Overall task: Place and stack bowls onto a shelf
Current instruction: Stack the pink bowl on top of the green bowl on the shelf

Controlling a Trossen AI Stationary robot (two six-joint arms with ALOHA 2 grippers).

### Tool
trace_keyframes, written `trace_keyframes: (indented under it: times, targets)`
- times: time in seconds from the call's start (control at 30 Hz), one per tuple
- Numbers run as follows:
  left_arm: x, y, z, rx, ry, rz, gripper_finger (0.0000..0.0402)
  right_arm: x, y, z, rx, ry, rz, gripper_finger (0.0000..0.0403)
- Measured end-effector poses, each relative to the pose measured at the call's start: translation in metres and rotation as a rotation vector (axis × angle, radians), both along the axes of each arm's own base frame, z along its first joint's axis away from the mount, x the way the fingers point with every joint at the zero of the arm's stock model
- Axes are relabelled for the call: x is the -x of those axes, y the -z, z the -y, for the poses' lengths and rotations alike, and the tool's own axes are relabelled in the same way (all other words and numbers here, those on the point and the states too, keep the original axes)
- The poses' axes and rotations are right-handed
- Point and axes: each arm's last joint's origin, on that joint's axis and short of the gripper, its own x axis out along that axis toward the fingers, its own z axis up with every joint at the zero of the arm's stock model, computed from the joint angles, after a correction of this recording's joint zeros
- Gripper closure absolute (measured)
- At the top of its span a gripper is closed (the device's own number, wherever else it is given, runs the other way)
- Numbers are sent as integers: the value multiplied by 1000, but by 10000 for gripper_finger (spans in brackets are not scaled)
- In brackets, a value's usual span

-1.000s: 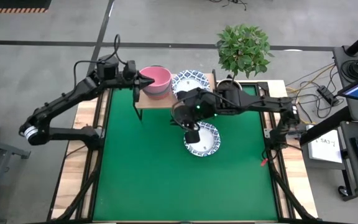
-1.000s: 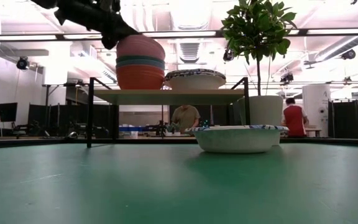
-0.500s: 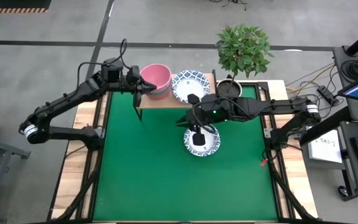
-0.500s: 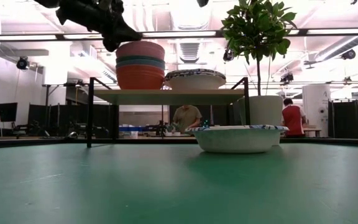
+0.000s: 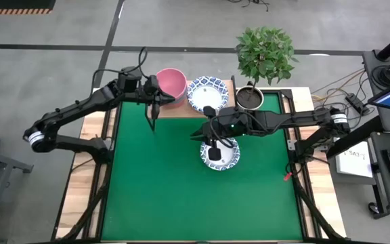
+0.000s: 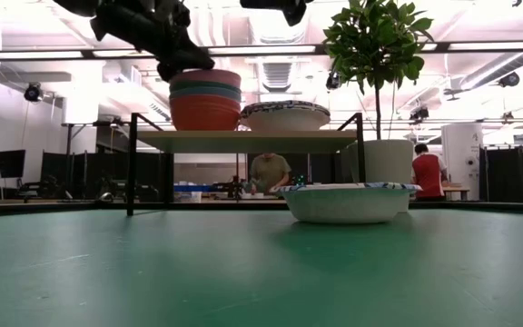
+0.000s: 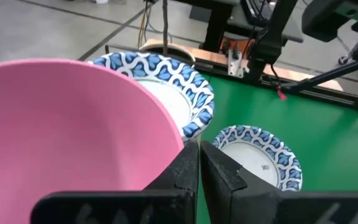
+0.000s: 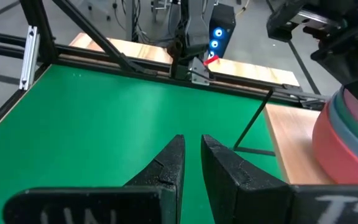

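Two grippers are seen, both nearly closed and empty. Directly below the right gripper [image 5: 212, 153] a patterned bowl [image 5: 220, 154] waits for pickup; beside the left gripper [image 5: 156, 104] the pink bowl [image 5: 170, 84] tops the shelf [image 6: 243, 140] stack.

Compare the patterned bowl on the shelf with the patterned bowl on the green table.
The shelf bowl sits on the wooden shelf beside the stack topped by the pink bowl; the table bowl stands alone on the green table. The right end effector hangs over the table bowl; nothing hangs over the shelf bowl. Both are upright, white inside, with blue patterned rims.
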Motion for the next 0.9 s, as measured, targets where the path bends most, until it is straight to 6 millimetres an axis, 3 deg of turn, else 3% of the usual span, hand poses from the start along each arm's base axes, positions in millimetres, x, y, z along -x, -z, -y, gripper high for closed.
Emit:
trace_keyframes:
  times: [0.2,0.37,0.53,0.7,0.9]
  targets:
    - [-4,0,-2,0,-1,11,402,0,3,0,-17,8,-8,360]
    - [-3,-15,-2,-35,0,59,402,0,4,0,-15,10,-4,360]
    - [-2,-29,0,-66,1,96,402,-4,5,7,69,118,103,360]
    - [14,-46,7,-197,-56,115,402,-5,-6,38,110,275,236,360]
    - [28,-44,11,-241,-138,46,402,-6,-5,88,97,394,301,360]
